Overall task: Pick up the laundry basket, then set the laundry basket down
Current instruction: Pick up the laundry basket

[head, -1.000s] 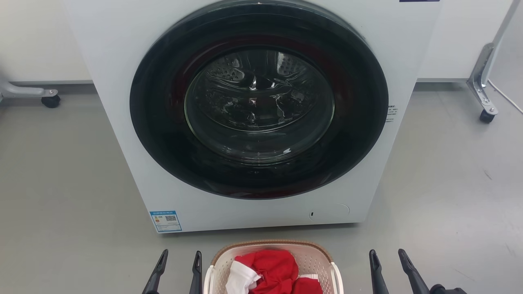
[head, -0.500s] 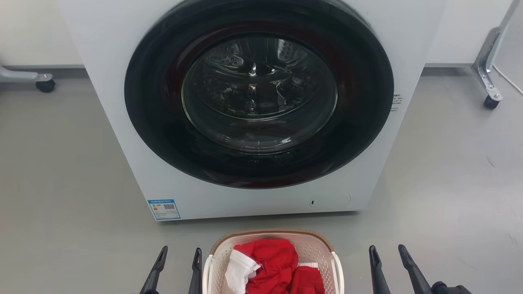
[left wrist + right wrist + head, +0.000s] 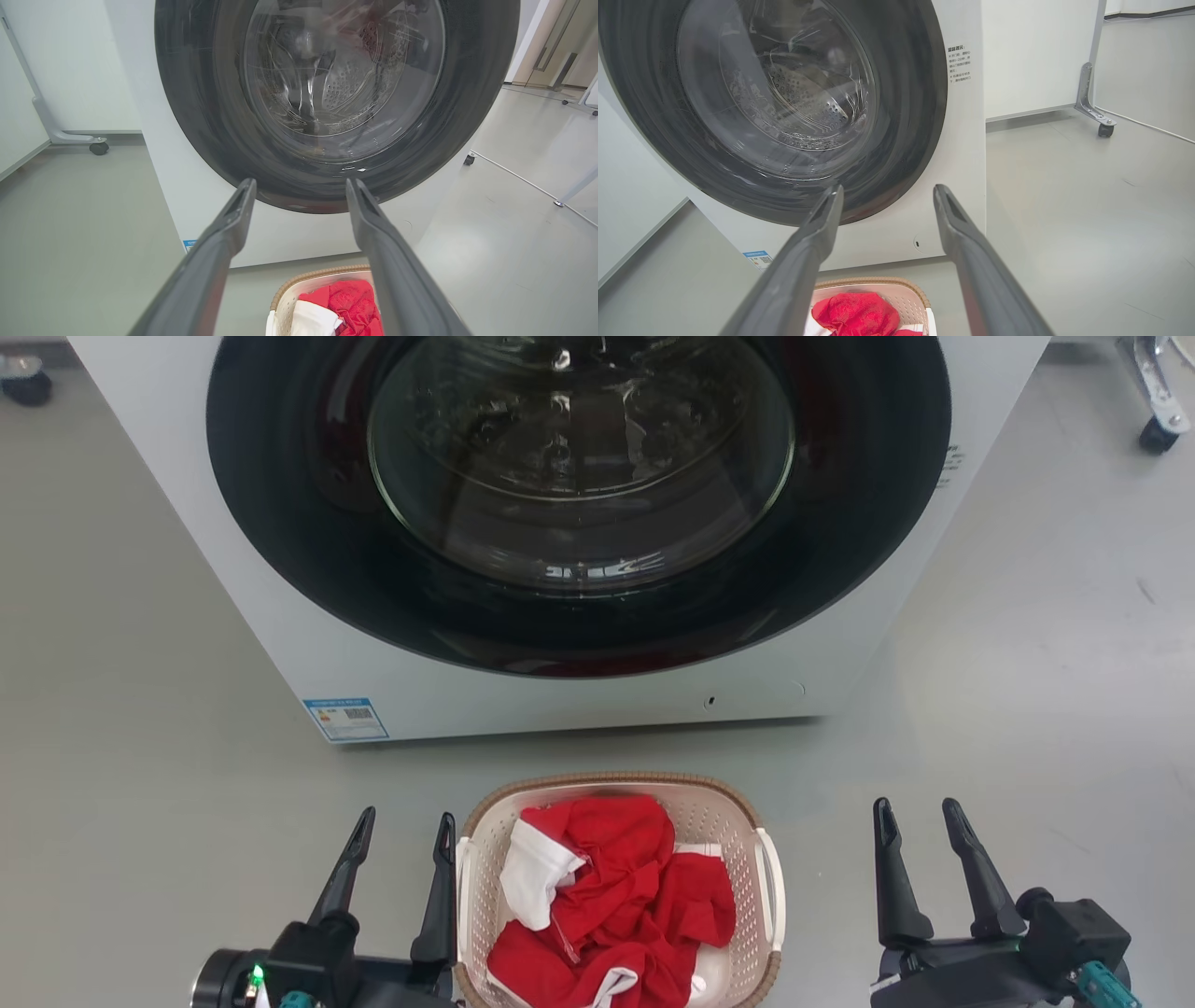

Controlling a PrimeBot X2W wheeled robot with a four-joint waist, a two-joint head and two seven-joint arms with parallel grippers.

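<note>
Basket: the laundry basket (image 3: 724, 831) sits on the grey floor (image 3: 140, 784) at the bottom centre of the head view, straight in front of the washing machine (image 3: 280, 644). There's a strip of bare floor between its brown rim and the washer's bottom edge.
Contents: red clothing (image 3: 616, 896) with a few white bits, heaped inside, roughly level with the rim.
Left claw: the left gripper (image 3: 407, 817) is at lower left, fingers spread, nothing in them. Its inner finger runs right along the basket's left handle (image 3: 462, 887); touching or a hair off, honestly can't tell from this angle.
Right claw: the right gripper (image 3: 915, 803) is at lower right, also spread and empty. It's clearly apart from the right handle (image 3: 770, 887), with floor showing between.
Washer front: the dark round door (image 3: 579, 649) fills the top, and a blue sticker (image 3: 345, 719) sits by the lower left corner.
Room: wide bare floor either side of the washer; a caster wheel (image 3: 1158, 434) is tucked in the upper right corner, well apart.
</note>
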